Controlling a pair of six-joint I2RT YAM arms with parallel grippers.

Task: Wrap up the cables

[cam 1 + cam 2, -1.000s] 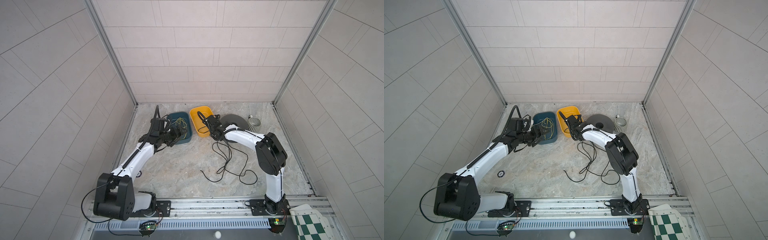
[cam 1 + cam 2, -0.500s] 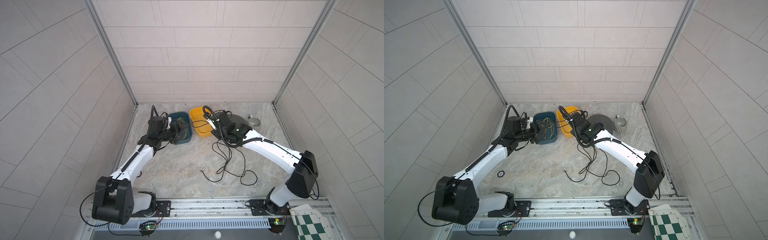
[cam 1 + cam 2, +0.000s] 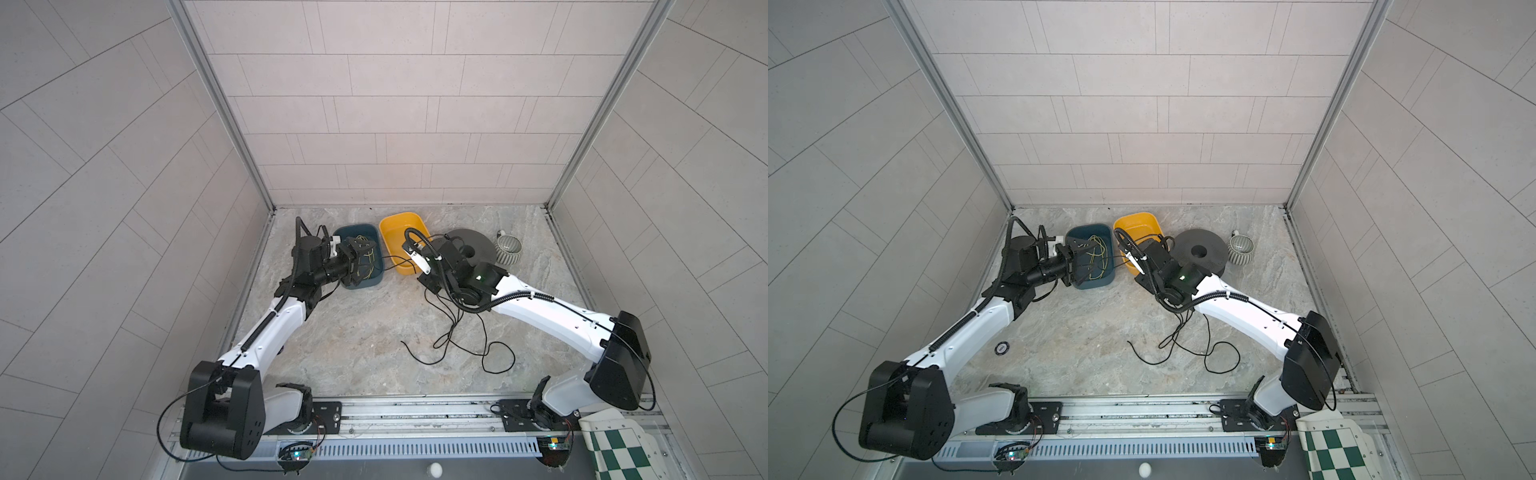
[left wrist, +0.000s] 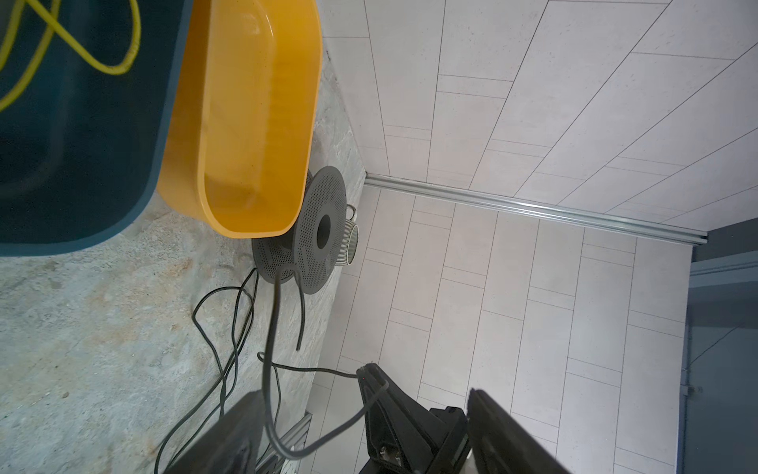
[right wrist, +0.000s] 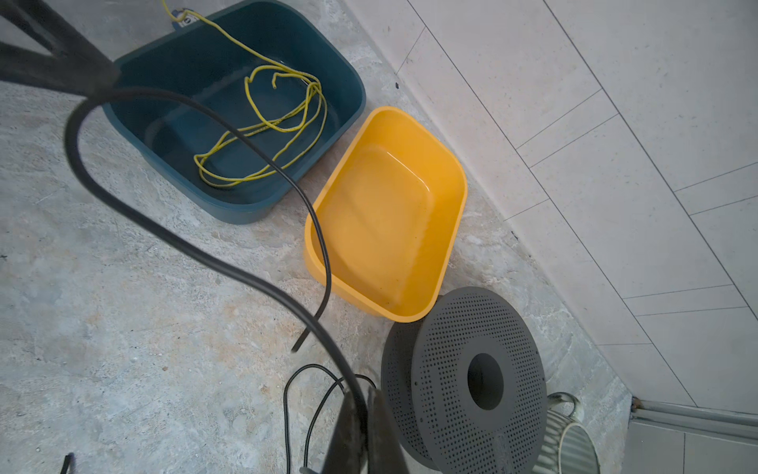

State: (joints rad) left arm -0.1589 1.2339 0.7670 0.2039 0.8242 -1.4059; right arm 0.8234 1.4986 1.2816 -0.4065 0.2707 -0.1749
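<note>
One thin black cable (image 5: 262,287), loose loops on floor (image 3: 353,332); right hand (image 5: 363,396) grasping it, left hand (image 4: 422,381) spread.

In the right wrist view the cables (image 5: 229,271) blur near the lens, and the frame edge cuts off perhaps half the ribbed cup (image 5: 568,447).

Yellow tub (image 5: 385,213) glossy plastic; cable (image 5: 205,256) matt black rubber; floor (image 5: 123,312) rough stone.
</note>
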